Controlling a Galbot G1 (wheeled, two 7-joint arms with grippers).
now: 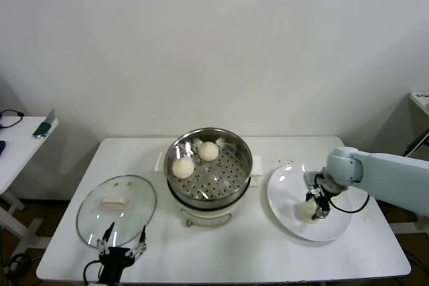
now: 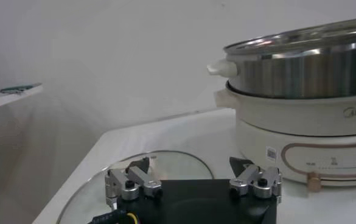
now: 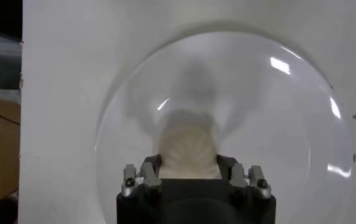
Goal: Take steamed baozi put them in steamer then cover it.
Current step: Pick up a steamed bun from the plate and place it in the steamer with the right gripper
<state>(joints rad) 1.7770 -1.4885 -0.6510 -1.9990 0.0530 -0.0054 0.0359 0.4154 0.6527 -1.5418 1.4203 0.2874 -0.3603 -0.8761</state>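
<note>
Pincer [image 1: 315, 207] around smooth round baozi [image 1: 307, 210]

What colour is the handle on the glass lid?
White, an oblong handle at the centre of the glass lid; head view shows it best.

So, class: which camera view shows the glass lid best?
The head view: the whole glass lid lies flat on the table, white handle up, beside the steamer. The left wrist view catches only part of its rim behind the open left gripper. The right wrist view shows none.
</note>
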